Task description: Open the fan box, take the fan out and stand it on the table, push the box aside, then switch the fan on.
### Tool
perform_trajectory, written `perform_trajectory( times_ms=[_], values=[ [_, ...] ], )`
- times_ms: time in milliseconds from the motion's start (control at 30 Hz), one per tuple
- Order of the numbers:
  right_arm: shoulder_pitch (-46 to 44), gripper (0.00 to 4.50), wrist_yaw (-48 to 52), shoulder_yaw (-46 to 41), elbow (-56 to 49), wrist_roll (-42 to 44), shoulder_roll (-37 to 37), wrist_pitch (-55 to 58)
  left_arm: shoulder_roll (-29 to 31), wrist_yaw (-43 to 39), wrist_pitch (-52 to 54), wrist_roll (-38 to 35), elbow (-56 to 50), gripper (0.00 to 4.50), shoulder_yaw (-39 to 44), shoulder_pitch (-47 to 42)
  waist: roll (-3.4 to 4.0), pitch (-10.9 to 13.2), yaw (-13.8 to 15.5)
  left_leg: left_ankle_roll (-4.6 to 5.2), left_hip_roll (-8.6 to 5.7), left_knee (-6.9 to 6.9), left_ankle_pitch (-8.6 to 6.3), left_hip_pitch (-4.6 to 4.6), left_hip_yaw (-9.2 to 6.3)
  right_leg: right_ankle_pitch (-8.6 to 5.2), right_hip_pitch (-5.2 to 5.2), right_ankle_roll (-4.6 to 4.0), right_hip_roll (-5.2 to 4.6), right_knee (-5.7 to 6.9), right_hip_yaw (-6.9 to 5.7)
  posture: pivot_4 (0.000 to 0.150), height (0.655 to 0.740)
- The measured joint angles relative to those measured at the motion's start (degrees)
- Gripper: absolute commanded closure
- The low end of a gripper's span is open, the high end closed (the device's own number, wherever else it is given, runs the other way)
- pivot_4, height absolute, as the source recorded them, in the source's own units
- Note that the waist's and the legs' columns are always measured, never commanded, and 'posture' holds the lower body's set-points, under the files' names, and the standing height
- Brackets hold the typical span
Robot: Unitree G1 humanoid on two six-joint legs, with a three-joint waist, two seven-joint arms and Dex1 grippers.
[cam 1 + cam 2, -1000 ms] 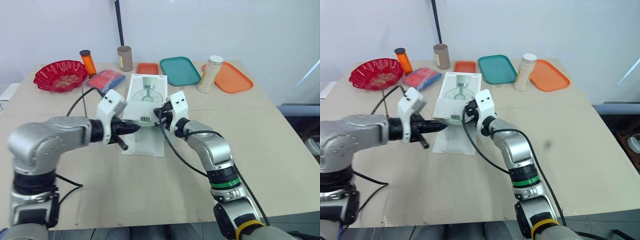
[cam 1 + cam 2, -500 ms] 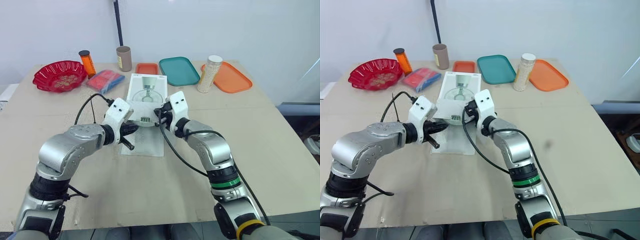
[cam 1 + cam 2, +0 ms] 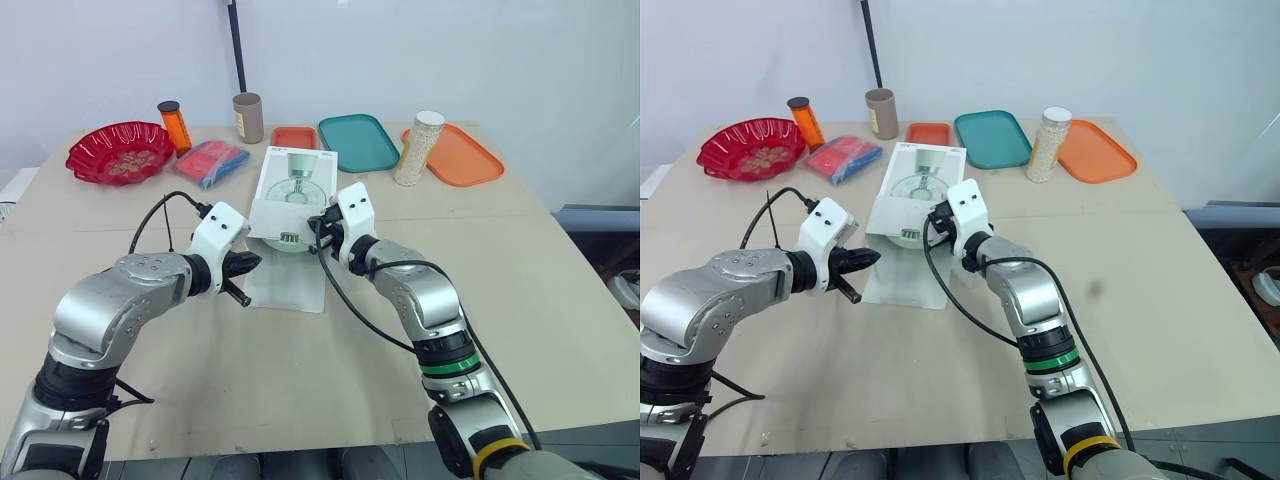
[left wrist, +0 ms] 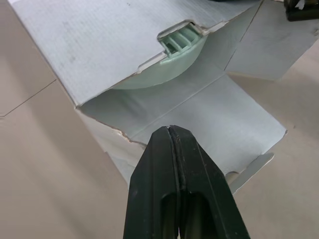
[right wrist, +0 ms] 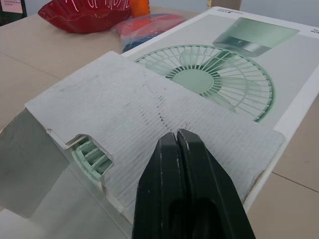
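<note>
Fan box (image 3: 290, 195) open at its near end, fan (image 4: 175, 47) not yet out.
Lies flat at mid-desk (image 3: 300, 380), loose flap (image 3: 285, 288) spread toward the robot, pale green fan edge peeking through a cut-out in the cardboard. Left gripper (image 4: 171, 133) clenched on nothing, just before the opening; right gripper (image 5: 175, 137) likewise clenched and empty, over the top panel at the open end's right corner. Likely trouble: with fingers pressed together, can only nudge, so may slide the whole box back toward the red-and-blue packet (image 3: 212, 160) instead of freeing the fan; may also tear the frayed cardboard or snag the fan on the cut-out.
</note>
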Motion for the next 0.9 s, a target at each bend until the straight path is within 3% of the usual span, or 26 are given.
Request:
perform_trajectory(
  times_ms=[233, 900],
  values=[
    [-0.02, 4.47, 0.15, 0.14, 0.27, -0.35, 0.01, -0.46, -2.0, 0.55, 0.01, 0.12, 1.54, 4.5, 0.31, -2.34, -0.01, -0.01, -0.09, 0.01, 0.01, -0.03, 0.0, 0.03, 0.02, 0.0, 0.0, 0.0, 0.02, -0.01, 0.02, 0.15, 0.74],
    [-0.01, 4.47, 1.19, 0.25, 0.84, -1.08, -0.23, -1.45, 4.14, -2.15, -4.36, 4.19, 6.65, 4.5, 0.57, 0.98, -0.02, -0.01, -0.07, -0.01, 0.0, -0.07, 0.0, 0.08, 0.02, 0.0, 0.03, 0.0, 0.0, -0.02, 0.02, 0.15, 0.74]
  ],
)
